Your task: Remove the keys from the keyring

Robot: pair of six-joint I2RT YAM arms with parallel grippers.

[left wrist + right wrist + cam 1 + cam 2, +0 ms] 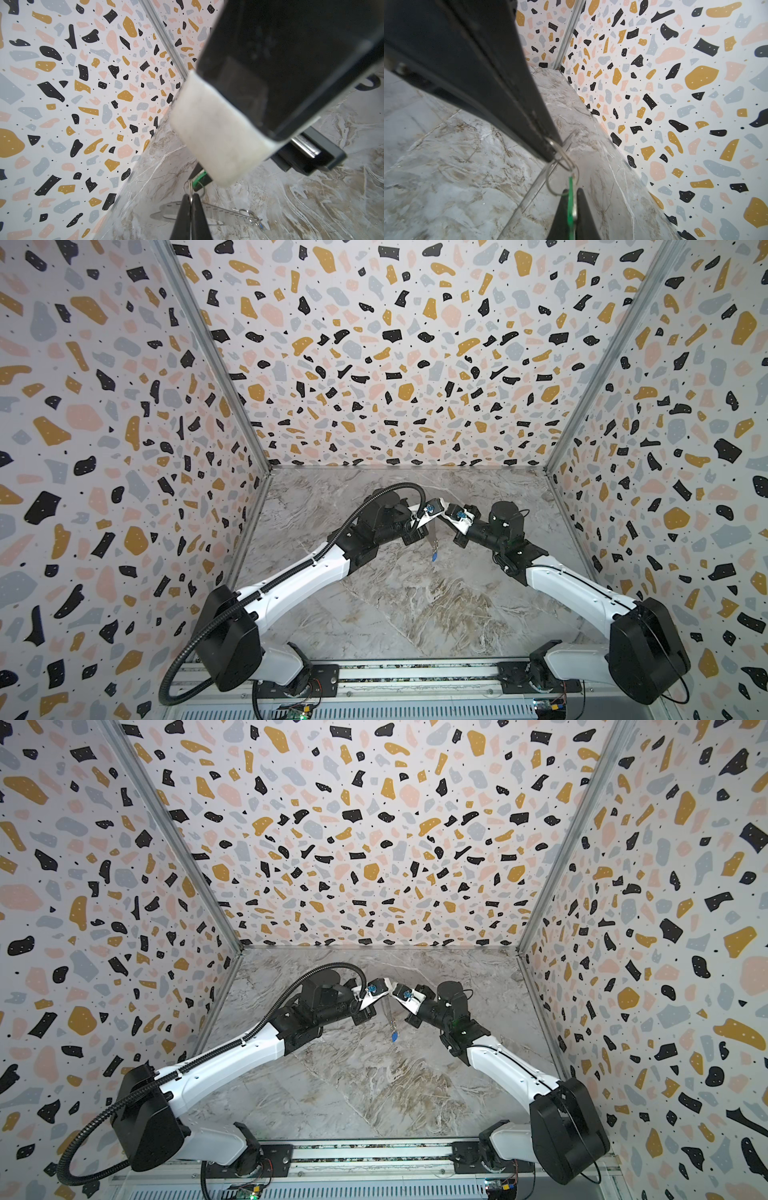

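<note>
The green key is clamped flat between the two black fingers of the right gripper, which are closed narrow on it; its metal loop sticks out just past the fingertips and links into a second small ring. That ring sits at the tip of the left gripper, whose fingers are pressed together on the edge of the keyring. From the left wrist view the green key lies just ahead of the left fingertips, gripped by the dark tips of the other arm. In both top views the keyring hangs as a thin plate straight down from the point where the two grippers meet tip to tip, seen nearly edge-on. The blue key dangles from its lower end, below both grippers and touched by neither; it also shows in a top view. All of this is held up off the marble table, with both arms reaching in from their own sides.
</note>
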